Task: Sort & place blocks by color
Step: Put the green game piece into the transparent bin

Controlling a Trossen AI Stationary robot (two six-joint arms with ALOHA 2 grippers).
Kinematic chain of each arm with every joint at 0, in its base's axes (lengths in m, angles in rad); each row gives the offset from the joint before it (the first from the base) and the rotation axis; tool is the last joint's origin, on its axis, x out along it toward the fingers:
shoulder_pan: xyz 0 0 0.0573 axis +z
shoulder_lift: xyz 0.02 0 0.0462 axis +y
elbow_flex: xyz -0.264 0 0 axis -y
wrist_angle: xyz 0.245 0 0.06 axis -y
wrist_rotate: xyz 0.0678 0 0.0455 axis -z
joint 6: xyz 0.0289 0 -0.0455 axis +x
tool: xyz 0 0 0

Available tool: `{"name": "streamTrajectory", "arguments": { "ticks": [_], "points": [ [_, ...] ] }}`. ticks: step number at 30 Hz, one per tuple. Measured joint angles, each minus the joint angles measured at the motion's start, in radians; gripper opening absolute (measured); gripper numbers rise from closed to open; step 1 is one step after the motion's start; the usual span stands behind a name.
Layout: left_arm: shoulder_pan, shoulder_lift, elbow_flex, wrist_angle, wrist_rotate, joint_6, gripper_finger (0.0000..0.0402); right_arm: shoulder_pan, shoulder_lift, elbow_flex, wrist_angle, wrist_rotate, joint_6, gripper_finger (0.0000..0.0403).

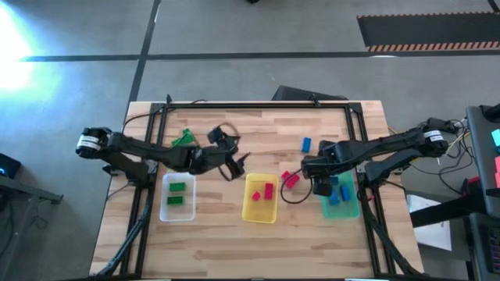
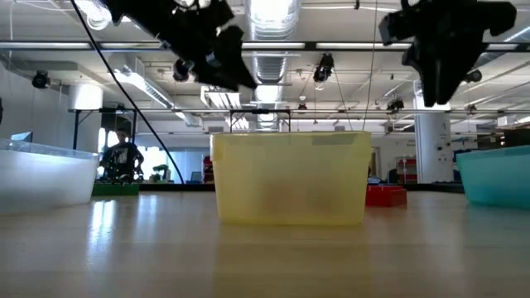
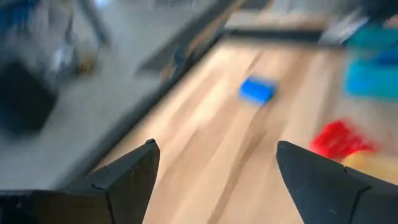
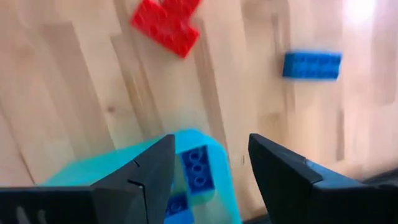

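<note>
Two green blocks (image 1: 176, 193) lie in the clear tray (image 1: 164, 209). Red and pink blocks (image 1: 262, 192) lie in the yellow tray (image 1: 247, 211), and blue blocks (image 1: 339, 193) in the teal tray (image 1: 349, 209). Loose on the table are green blocks (image 1: 183, 139), a blue block (image 1: 306, 144) and red blocks (image 1: 291, 178). My left gripper (image 1: 234, 165) hangs open and empty above the table between the clear and yellow trays. My right gripper (image 1: 319, 181) hovers open and empty over the teal tray's left end; its wrist view shows blue blocks (image 4: 198, 169) in the tray below.
The three trays stand in a row across the table's near half, the yellow tray (image 2: 290, 178) in the middle. A dark cable loops from my right gripper above the table beside the red blocks. Bare wood lies along the near edge. A metal frame borders the table.
</note>
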Motion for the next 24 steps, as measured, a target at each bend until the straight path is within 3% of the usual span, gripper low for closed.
{"name": "streamTrajectory", "arguments": {
  "ticks": [5, 8, 16, 24],
  "points": [
    [0.108, 0.0, 0.072, -0.455, 0.0, -0.298, 0.0306, 0.0, -0.014, 0.072, 0.002, 0.032, -0.04, 0.0193],
    [0.182, 0.0, 0.09, -0.658, 0.027, -0.357, 0.0306, 0.0, -0.028, 0.096, 0.004, 0.053, -0.06, 0.0194],
    [0.412, 0.002, 0.082, -1.003, 0.339, -0.187, 0.0306, 0.0, -0.079, 0.096, 0.025, 0.098, -0.094, 0.0194],
    [0.605, 0.002, 0.073, -1.135, 0.384, -0.063, 0.0306, 0.0, -0.085, 0.095, 0.091, 0.098, -0.14, 0.0193]
  ]
}}
